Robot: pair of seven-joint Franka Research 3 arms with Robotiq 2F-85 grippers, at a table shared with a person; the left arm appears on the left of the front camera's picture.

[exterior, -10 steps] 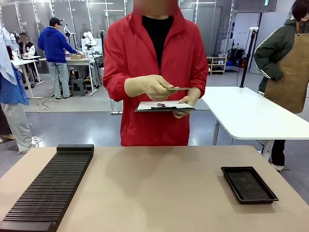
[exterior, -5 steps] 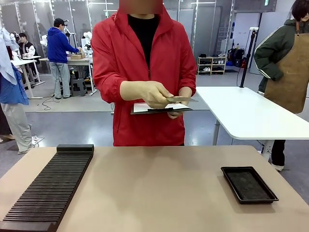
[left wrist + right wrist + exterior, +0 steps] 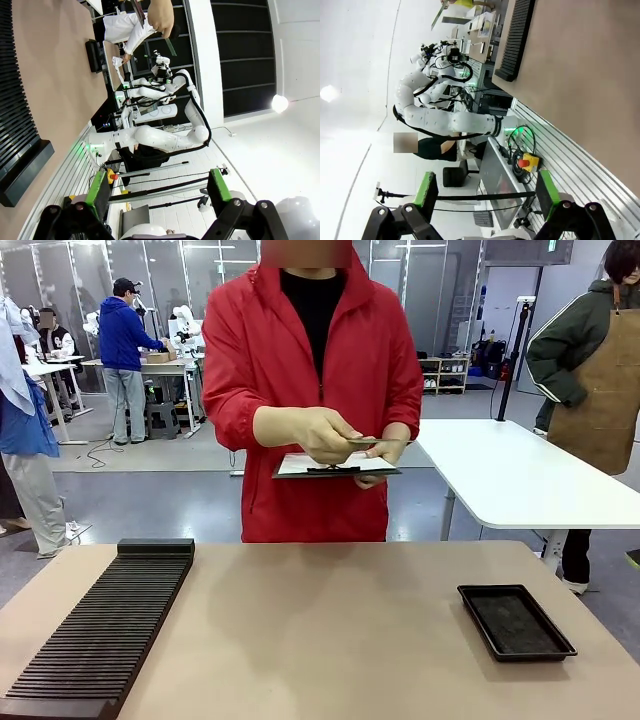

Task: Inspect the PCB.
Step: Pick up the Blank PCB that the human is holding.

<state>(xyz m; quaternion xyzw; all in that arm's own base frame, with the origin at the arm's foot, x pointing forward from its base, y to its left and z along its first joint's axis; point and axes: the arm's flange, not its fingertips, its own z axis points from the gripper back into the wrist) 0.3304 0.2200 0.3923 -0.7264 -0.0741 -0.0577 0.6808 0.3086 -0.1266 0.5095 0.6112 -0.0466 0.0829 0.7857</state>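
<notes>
Our tan counter (image 3: 330, 640) carries a black slotted rack (image 3: 100, 630) at the left and a black tray (image 3: 515, 622) at the right, with a white table (image 3: 510, 475) beyond. Across it, a person's hand (image 3: 315, 433) holds the PCB (image 3: 375, 441) flat just above a clipboard (image 3: 335, 467). Our left tool (image 3: 158, 189) and right tool (image 3: 485, 194) stand released, grasping nothing.

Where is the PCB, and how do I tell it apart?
Find the person in the red jacket across the table. The PCB is the thin board held edge-on in their hands, just above the clipboard. It is smaller than the clipboard's white paper.
</notes>
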